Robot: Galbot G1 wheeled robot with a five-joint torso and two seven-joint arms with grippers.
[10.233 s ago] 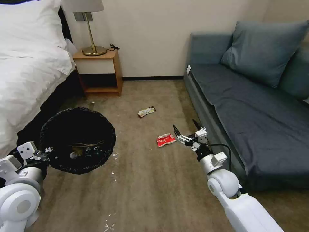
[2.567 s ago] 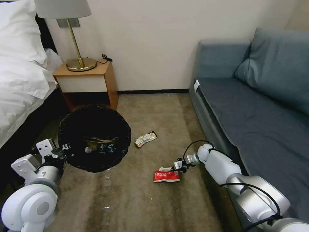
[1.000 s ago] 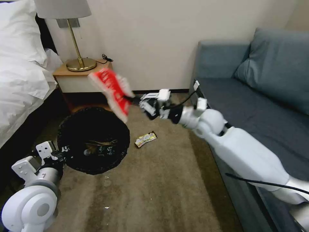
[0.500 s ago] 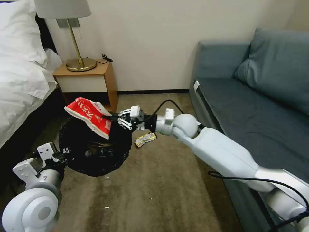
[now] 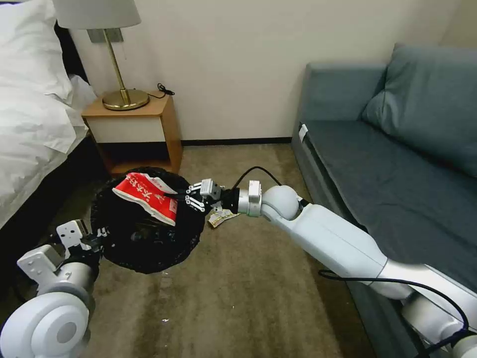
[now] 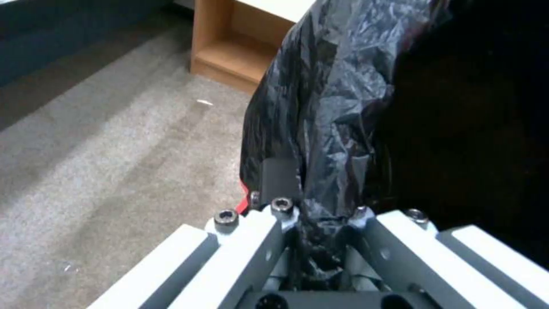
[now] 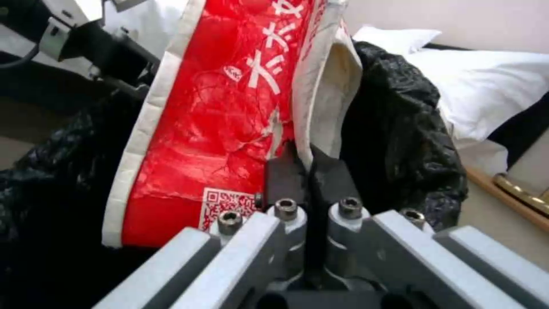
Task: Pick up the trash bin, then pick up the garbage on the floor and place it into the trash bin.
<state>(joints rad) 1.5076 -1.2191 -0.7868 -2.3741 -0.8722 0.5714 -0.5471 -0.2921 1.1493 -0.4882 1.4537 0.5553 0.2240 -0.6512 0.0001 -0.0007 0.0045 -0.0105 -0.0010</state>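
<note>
1. Carpet (image 5: 238, 298) lies between bed and sofa
2. Left gripper (image 6: 312, 214) is clamped on the trash bin (image 5: 149, 233) rim (black liner)
3. Right gripper (image 5: 178, 199), pinched closed on the red wrapper (image 5: 146, 195), holds it over the bin's mouth

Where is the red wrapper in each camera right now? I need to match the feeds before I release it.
Head view: red wrapper above the trash bin opening, pinched by the right end effector.
Left wrist view: red sliver beside the left end effector clamping the liner.
Right wrist view: wrapper centre, pinched.
Shared landmark: the bin's black liner.
</note>
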